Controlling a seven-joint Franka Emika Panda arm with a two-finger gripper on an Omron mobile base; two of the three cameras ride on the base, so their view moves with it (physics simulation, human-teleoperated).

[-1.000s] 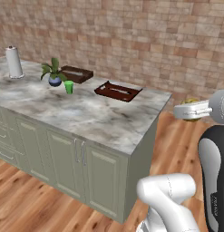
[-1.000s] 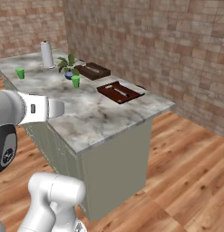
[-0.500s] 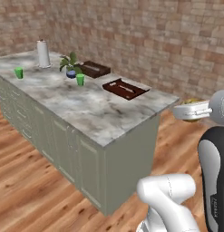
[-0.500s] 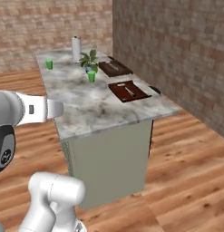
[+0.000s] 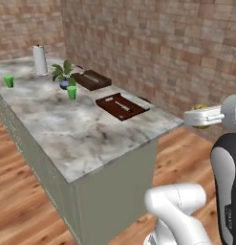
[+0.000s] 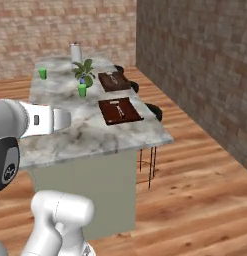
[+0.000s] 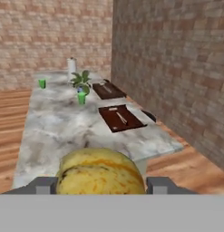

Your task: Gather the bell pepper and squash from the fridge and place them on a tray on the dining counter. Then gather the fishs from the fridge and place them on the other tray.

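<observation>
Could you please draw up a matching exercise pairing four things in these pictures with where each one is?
Things:
1. squash
2. paper towel roll
3. potted plant
4. near tray

Places:
A. at the far end of the dining counter
B. between the gripper fingers
C. on the marble by the wall-side edge, closest to the robot
D. between two green cups, beside the far tray

Pairs: 1-B, 2-A, 3-D, 4-C
</observation>
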